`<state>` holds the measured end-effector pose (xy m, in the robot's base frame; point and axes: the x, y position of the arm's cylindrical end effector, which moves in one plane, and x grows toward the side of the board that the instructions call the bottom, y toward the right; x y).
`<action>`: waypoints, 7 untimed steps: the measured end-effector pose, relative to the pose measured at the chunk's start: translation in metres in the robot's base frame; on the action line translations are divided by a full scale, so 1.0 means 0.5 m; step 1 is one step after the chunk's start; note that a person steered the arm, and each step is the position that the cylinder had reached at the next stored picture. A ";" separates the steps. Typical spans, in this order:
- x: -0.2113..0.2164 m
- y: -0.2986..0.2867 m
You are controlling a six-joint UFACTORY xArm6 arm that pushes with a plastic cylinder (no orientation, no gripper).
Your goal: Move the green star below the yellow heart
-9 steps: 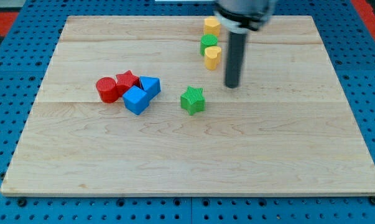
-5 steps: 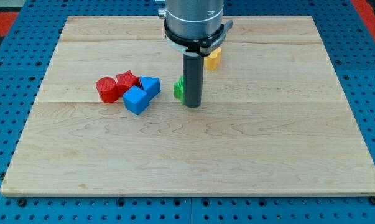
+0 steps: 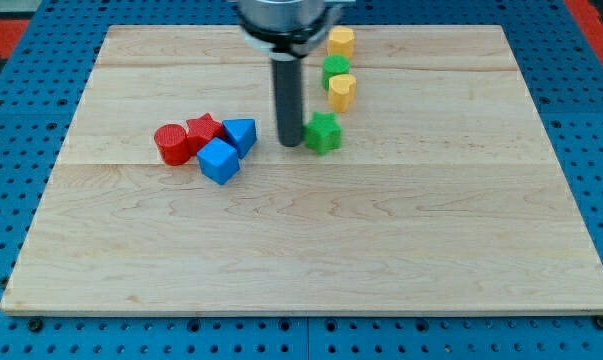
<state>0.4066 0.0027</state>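
Our rod held nothing, and my tip (image 3: 291, 143) pressed against the green star (image 3: 323, 132) from the view's left. The star sat on the board (image 3: 311, 250) just below the yellow heart (image 3: 341, 92), a little to its left. A red-and-blue cluster (image 3: 207, 146) lay further left.

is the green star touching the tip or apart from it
Touching: my tip sits flush against the green star on its view-left side, no gap visible.
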 end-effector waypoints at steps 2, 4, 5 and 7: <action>0.024 0.053; 0.023 0.157; 0.022 0.206; -0.029 0.131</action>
